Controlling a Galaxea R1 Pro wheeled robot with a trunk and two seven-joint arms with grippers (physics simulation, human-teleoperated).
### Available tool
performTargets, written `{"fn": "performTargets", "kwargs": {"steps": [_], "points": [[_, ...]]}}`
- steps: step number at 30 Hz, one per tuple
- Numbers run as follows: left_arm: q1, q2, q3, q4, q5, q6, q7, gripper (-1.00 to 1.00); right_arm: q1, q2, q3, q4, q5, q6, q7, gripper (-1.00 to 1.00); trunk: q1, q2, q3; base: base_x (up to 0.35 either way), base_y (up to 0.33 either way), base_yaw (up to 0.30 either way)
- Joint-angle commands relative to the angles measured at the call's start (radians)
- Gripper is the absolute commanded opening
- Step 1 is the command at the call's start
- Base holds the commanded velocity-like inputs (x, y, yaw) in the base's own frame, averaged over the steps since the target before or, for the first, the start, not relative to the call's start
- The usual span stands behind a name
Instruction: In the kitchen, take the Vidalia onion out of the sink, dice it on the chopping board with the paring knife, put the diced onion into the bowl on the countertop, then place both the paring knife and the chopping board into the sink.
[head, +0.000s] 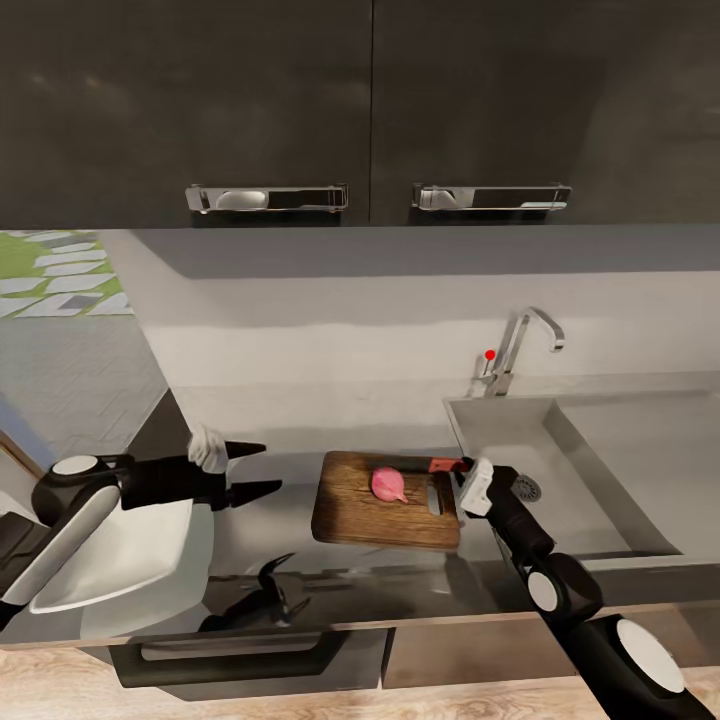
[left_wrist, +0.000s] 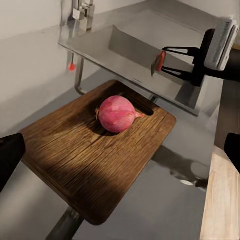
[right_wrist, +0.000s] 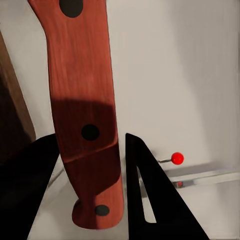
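The pinkish-red Vidalia onion (head: 388, 484) (left_wrist: 118, 113) lies whole on the dark wooden chopping board (head: 350, 515) (left_wrist: 85, 160), near its slot handle hole. My right gripper (head: 456, 468) (left_wrist: 168, 61) is at the board's far right corner beside the sink (head: 600, 470), shut on the red handle of the paring knife (head: 444, 464) (right_wrist: 85, 100); the blade is hard to make out. My left gripper (head: 262, 468) hangs open left of the board, nothing between its fingers. The white bowl (head: 120, 560) sits on the grey countertop (head: 260, 540), partly under my left arm.
The chrome tap (head: 520, 350) with its red dot stands at the sink's far left corner. Dark wall cabinets with metal handles (head: 268, 197) hang above. The countertop's front edge (head: 400, 612) runs just below the board, over dark drawers.
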Motion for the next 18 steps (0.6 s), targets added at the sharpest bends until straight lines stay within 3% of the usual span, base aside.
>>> {"fn": "performTargets", "kwargs": {"steps": [1,18], "points": [[-0.001,0.001,-0.003,0.0,0.009,0.008,0.002,1.0,-0.001,0.004,0.002,-0.002,0.009,0.009,0.001,-1.0,0.001,-0.002,-0.002,0.0,0.0,0.0],[-0.001,0.0,-0.041,0.0,0.009,0.006,0.002,1.0,-0.001,0.057,0.02,-0.002,0.01,0.092,-0.007,-1.0,0.001,-0.002,-0.002,0.0,0.0,0.0]]}}
